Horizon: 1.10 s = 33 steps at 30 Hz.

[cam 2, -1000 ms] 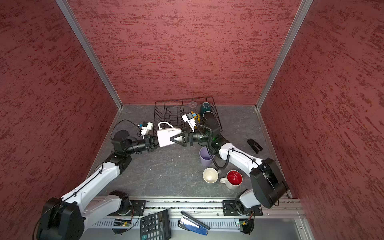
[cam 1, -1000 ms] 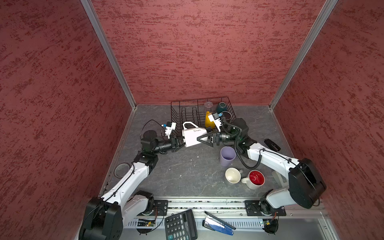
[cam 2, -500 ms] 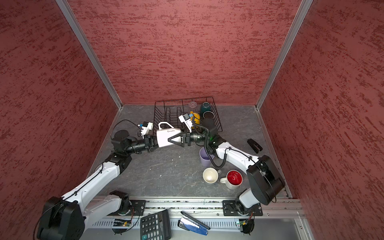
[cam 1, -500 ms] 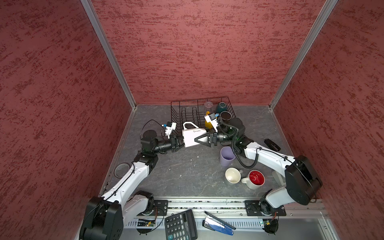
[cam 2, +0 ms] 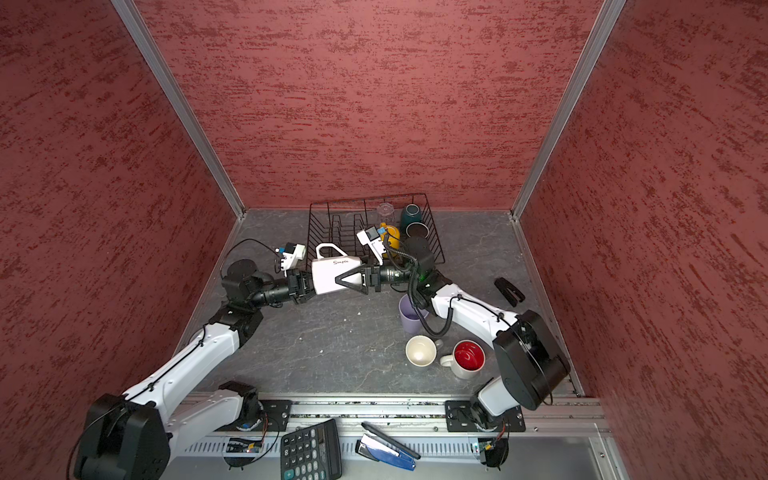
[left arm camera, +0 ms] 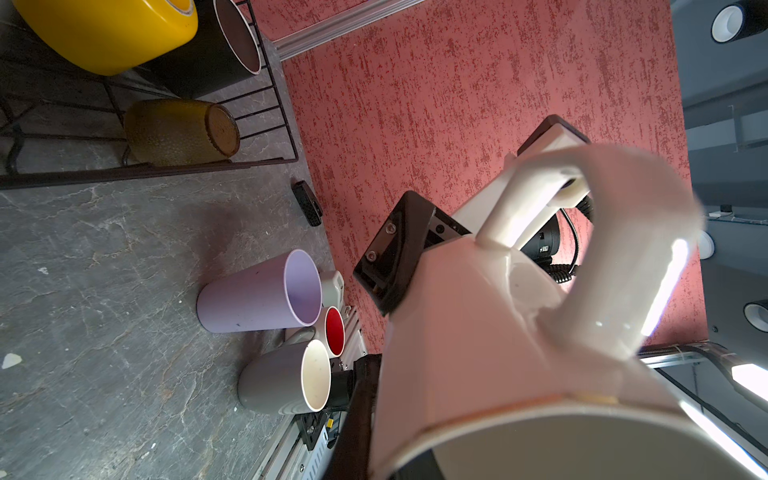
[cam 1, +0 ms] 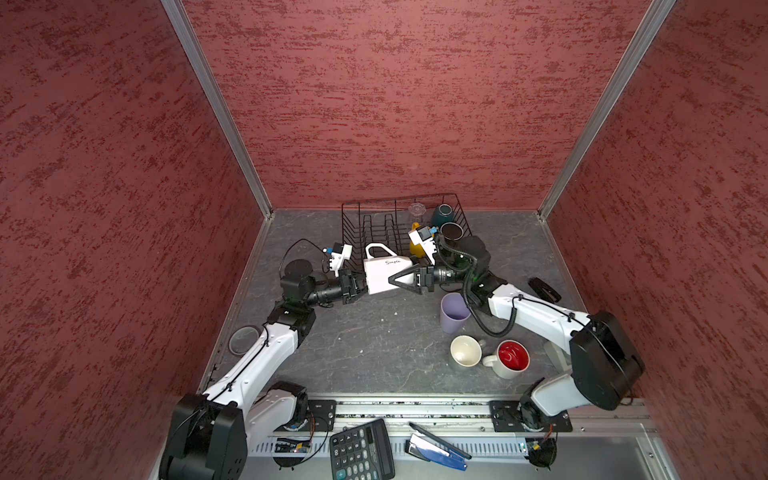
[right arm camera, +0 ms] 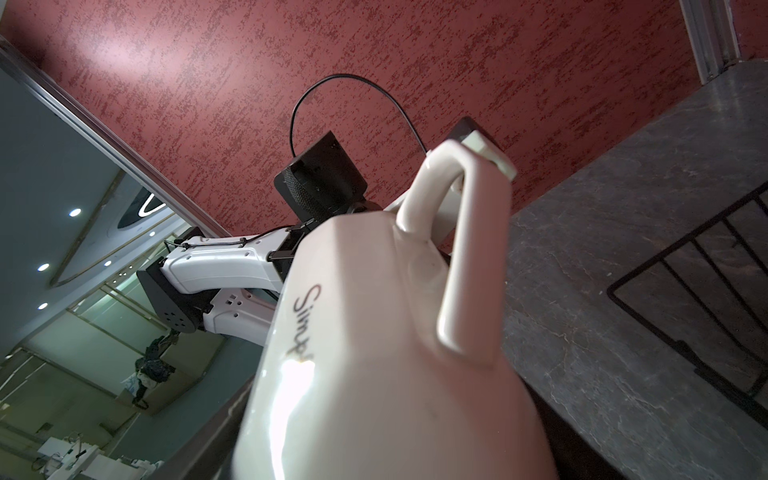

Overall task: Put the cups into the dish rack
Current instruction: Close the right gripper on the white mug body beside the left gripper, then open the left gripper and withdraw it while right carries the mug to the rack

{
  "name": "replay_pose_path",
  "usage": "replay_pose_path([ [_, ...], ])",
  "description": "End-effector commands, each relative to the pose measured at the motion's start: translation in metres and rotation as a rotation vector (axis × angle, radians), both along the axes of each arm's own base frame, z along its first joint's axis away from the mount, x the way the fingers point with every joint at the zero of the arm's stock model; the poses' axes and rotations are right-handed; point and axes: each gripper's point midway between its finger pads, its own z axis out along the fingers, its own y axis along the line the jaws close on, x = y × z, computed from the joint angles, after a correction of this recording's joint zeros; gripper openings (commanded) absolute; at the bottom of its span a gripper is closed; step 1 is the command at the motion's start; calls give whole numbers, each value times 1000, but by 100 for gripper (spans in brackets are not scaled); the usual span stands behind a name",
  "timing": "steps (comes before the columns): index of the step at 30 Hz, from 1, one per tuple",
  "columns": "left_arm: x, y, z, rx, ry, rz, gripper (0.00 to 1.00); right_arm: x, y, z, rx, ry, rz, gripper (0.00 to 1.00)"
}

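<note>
We see the white mug (cam 1: 384, 272) lying on its side in the air, handle up, clear of the grey tabletop (cam 1: 374, 340) and just in front of the dish rack (cam 1: 376, 228); the word "Simple" runs along its flank in both top views. The left gripper (cam 1: 362, 286) is clamped tight on the mug's open end, its jaws nearly together on the rim. From the other side the right gripper (cam 1: 397, 277) takes the base end, its black fingers (left arm camera: 390, 257) spread wide and lying against the mug's sides, so we read the mug as held by both arms at once. Behind it the rack stands against the back wall and already carries a clear glass (cam 1: 417, 210), a teal mug (cam 1: 442, 214), a black mug (cam 1: 452, 230) and a yellow mug (cam 1: 415, 245) along its right part; the left wrist view also shows an olive-brown glass (left arm camera: 178, 131) inside the rack's corner wires. On the table, under the right arm, a lavender tumbler (cam 1: 454, 311) stands upright. Nearer the front, a grey mug (cam 1: 466, 351) and a red-lined mug (cam 1: 512, 357) sit just beside each other, mouths up. Beyond the table's front rail lie a calculator (cam 1: 360, 451) and a blue stapler (cam 1: 436, 451).
</note>
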Motion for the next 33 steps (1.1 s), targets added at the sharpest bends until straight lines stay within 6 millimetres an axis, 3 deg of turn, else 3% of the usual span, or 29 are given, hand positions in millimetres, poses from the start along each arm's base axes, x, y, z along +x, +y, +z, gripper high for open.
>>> replay_pose_path([
  [1,6,5,27,-4,-117,43,9,7,1,27,42,-40,-58,35],
  [3,5,6,26,-1,-115,44,15,8,0,29,46,-45,-66,32],
  [8,4,7,26,3,-114,44,46,7,-2,36,55,-60,-76,26],
  [11,3,7,26,5,-117,45,54,8,-2,40,48,-70,-88,23],
  [17,3,10,26,13,-116,56,69,15,-3,41,25,-74,-127,18],
  [19,3,12,26,18,-116,65,76,12,-8,52,33,-97,-146,17],
  [22,3,15,26,30,-125,81,83,18,-12,53,-2,-103,-193,14],
  [33,9,35,19,78,-122,191,97,30,-33,62,-88,-152,-322,8],
])
